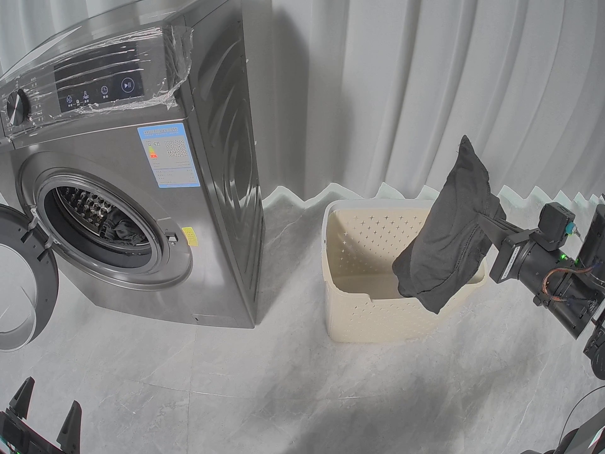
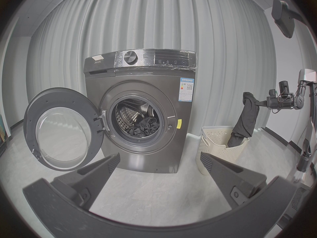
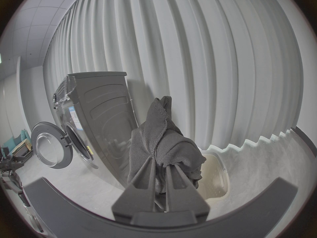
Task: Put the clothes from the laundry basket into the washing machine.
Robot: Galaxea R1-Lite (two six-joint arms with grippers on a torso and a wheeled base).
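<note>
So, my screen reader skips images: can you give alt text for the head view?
The right gripper holds a dark garment over a cream laundry basket; left of it, a grey washing machine stands with its door open.

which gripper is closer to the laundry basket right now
Right. The right gripper is shut on a dark garment hanging over the right rim of the laundry basket. The left gripper sits open, low before the washing machine, with bare floor between it and the basket.

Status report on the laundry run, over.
Right end effector shut on dark garment, hanging over laundry basket. Left end effector open, empty, low. Washing machine door open, dark clothes in drum.
</note>
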